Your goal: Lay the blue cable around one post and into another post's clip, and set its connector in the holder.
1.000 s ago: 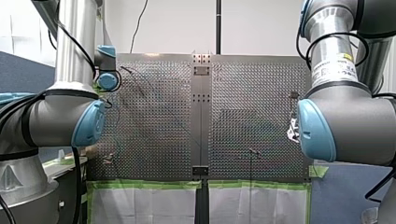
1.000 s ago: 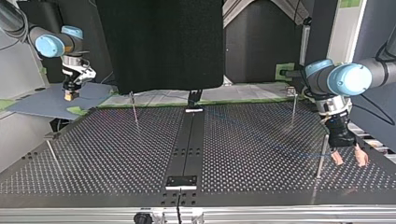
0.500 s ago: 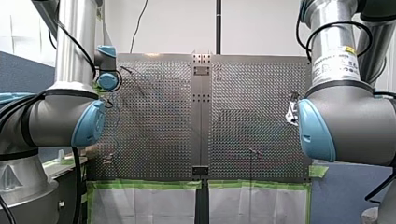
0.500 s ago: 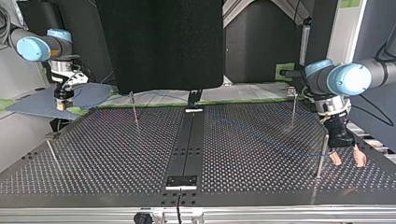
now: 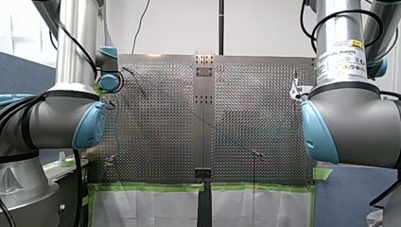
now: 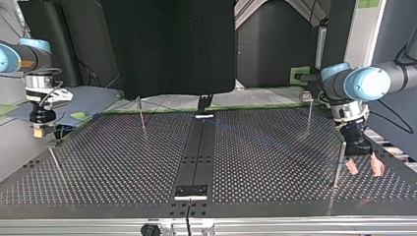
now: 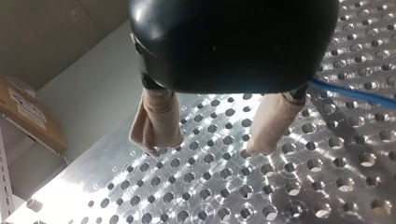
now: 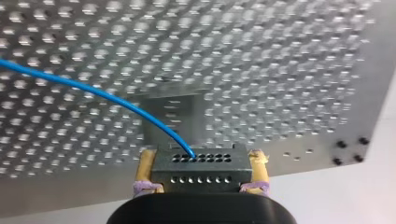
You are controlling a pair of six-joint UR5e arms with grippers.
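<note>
The connector (image 8: 201,173), a small rigid block with rows of holes, is clamped by its flat sides between the yellow pads of my right gripper (image 8: 201,156). That gripper hangs just past the desk's (image 6: 123,162) edge, near the far corner at the top view's left. From one hole the cable (image 8: 93,91) leaves as a single thin blue wire, arcs away over the desk and crosses toward the opposite edge. There it passes close beside my left gripper (image 7: 208,145), whose beige fingers (image 7: 159,119) stand apart with nothing between them, low over the desk by a post (image 6: 338,164). Whether the wire touches that post I cannot tell. The wire looks light and limp with a little spring, since it holds a smooth arc. It would likely slide through a loose pinch, which suits guiding it round a post, but a hard pull could strain the joint at the connector. The block is the sure hold, and the wire is best pinched across its run, a little way off a post.
</note>
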